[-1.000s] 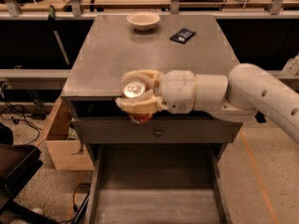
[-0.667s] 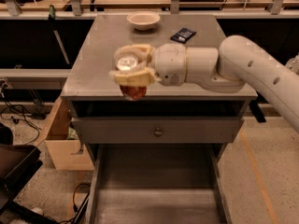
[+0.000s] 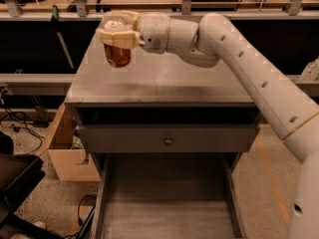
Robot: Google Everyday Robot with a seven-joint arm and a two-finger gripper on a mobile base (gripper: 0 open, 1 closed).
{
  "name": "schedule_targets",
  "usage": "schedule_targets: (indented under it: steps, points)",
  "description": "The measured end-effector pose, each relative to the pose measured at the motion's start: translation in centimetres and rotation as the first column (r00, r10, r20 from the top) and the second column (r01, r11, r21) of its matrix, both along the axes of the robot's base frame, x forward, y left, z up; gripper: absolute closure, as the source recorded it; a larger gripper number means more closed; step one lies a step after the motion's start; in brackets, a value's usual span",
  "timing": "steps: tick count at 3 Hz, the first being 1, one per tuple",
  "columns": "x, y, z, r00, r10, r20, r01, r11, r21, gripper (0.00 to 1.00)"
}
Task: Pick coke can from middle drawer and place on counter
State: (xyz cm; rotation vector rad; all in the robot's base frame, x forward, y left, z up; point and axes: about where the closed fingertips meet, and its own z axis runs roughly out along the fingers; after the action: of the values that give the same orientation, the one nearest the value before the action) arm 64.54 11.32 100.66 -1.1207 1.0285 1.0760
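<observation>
The gripper (image 3: 118, 38) is hanging in the upper left of the frame, at the end of a smooth, glossy white arm (image 3: 249, 68) that is running up from the lower right edge as a thick rounded tube dotted with small dark holes. Its blunt, cream-coloured fingers (image 3: 115, 34) are clenching around the upper end of the coke can (image 3: 118, 56), so the small red cylinder is showing mostly its lower body, shiny and slightly translucent-looking in the light. The can's top is showing pale between the fingers. Its long axis is standing close to vertical, base pointing down toward the worktop (image 3: 164, 83) and top pointing up into the gripper.

The can is sitting over the far left part of the worktop, in the upper left of the frame; its base is hanging clear above the surface. The worktop is a flat, matte grey slab, roughly square, faintly scuffed and streaked.

Below its front edge a grey drawer front (image 3: 168, 139) with a small round metal knob is lying shut. Under that, at the bottom centre, the middle drawer (image 3: 169, 208) is standing pulled out: a wide box with a bare, dull grey floor and low straight side walls. A brown cardboard box (image 3: 67, 151) is resting on the speckled floor at the left, beside the cabinet
</observation>
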Motion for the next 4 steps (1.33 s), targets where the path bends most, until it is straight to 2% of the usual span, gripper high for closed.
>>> schedule_targets:
  steps: [1, 2, 3, 4]
  points:
    - [4.1, 3.5, 0.9, 0.9998, -0.012, -0.018, 0.014, 0.995, 0.099, 1.0]
    - [6.3, 6.8, -0.2, 0.9972, -0.068, -0.03, 0.07, 0.995, 0.067, 1.0]
    - [6.6, 7.8, -3.2, 0.9908, -0.122, -0.059, 0.121, 0.992, -0.03, 1.0]
    - [6.4, 7.5, -7.0, 0.9823, -0.155, -0.105, 0.149, 0.987, -0.065, 1.0]
